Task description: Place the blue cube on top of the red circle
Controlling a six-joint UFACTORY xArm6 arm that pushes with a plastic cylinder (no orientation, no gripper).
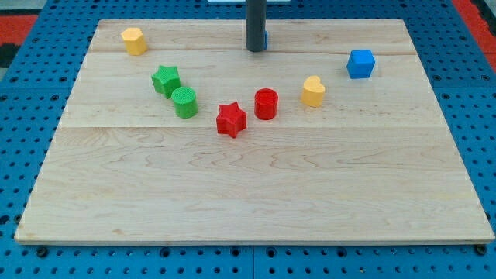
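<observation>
Blue cube (360,63) sits at about 2 o'clock on the counter (248,194), well apart from the red circle (266,104) near centre, with a yellow heart block (313,91) between them. My tip (254,49) is at 12 o'clock, well apart from the cube; a bit of blue peeks out behind the rod, can't tell what. No end effector as such, just a bare rod, nothing grasped, touching no block. Cube looks small, light, rigid, probably slides easily; best pushed flat on its 3 o'clock face, off-centre contact would likely spin it. Counter is smooth pale wood planks on a blue pegboard (23,93). Also there: red star (231,119), green star (166,79), green cylinder (184,101), yellow block (134,40) at 10 o'clock.
</observation>
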